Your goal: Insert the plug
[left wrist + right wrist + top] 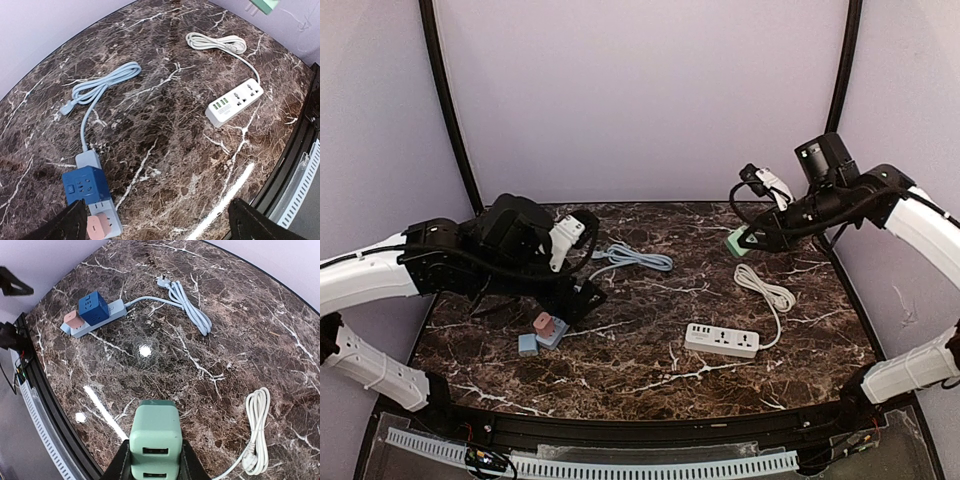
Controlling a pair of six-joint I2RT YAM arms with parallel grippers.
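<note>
A mint-green plug (155,432) with two USB ports hangs above the back right of the table, and my right gripper (155,462) is shut on its sides. In the top view the plug (737,243) sits at the right gripper (748,238); its prongs show in the left wrist view (261,6). My left gripper (160,225) stands wide open and empty over the table's left part, beside a light-blue power strip (89,161). A white power strip (722,340) lies front right, its sockets facing up (235,101).
The light-blue strip (116,307) carries a dark blue cube adapter (86,186) and a pink plug (99,226). Its coiled blue cable (630,257) lies at mid-back. The white strip's coiled cord (765,290) lies to the right. Purple walls enclose the marble table (650,300).
</note>
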